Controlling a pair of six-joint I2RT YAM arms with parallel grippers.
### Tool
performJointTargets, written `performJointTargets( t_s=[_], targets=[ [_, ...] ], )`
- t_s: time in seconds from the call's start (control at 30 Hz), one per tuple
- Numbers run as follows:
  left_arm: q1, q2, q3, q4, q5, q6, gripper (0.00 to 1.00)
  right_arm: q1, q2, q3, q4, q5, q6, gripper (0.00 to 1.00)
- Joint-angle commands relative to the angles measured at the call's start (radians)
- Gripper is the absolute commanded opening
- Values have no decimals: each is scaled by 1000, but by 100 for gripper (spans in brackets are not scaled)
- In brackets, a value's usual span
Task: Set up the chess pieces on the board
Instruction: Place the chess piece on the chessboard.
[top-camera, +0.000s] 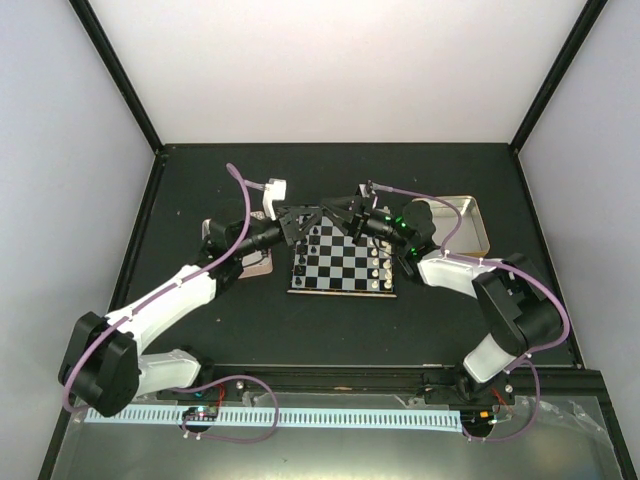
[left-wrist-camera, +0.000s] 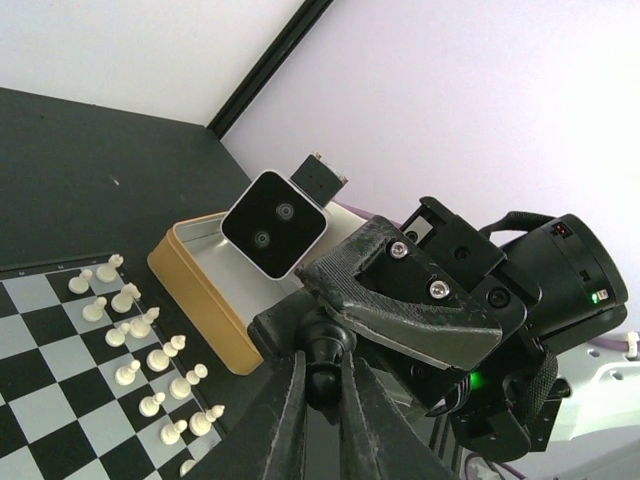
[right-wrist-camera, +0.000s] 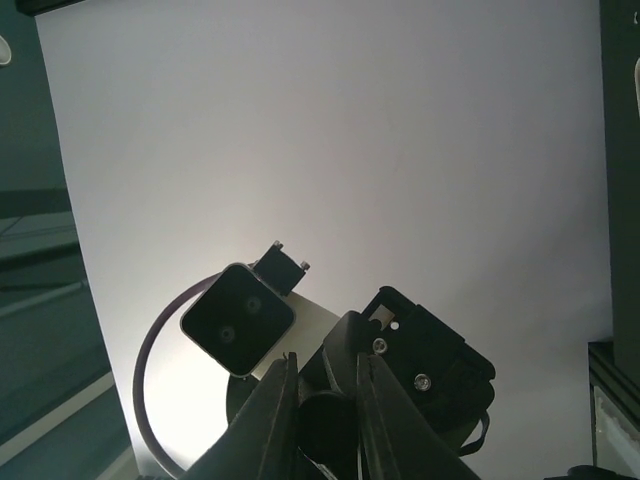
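Note:
The board (top-camera: 330, 272) lies mid-table, with a file of black chess pieces (top-camera: 300, 262) on its left edge and white ones (top-camera: 381, 266) on its right. Above its far edge my two grippers meet tip to tip. In the left wrist view a black chess piece (left-wrist-camera: 328, 378) is pinched at its head by my left gripper (left-wrist-camera: 326, 392), which is shut on it. My right gripper (right-wrist-camera: 326, 405) is shut on the same piece's round base (right-wrist-camera: 328, 428). From the top view the left gripper (top-camera: 316, 213) and the right gripper (top-camera: 343, 211) hide the piece.
A gold-rimmed tin (top-camera: 465, 222) lies open to the right of the board, also the gold tin (left-wrist-camera: 198, 290) behind the white pieces (left-wrist-camera: 150, 352). A pink-rimmed tin (top-camera: 258, 264) sits under my left arm. Black frame posts stand at the table's back corners.

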Motion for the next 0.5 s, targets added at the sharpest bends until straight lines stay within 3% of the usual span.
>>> performJointTargets(
  t_s=[0.0, 0.17, 0.27, 0.47],
  targets=[
    [-9, -2, 49, 16, 8, 35, 7, 5, -9, -7, -42, -18, -57, 7],
    [-8, -9, 65, -49, -9, 76, 2, 4, -24, -7, -101, -18, -123, 12],
    [-9, -17, 82, -147, -33, 131, 1, -5, -46, 8, -200, -14, -208, 28],
    [-13, 10, 156, -485, -134, 278, 2, -79, -157, 24, -604, 81, -541, 55]
  ],
)
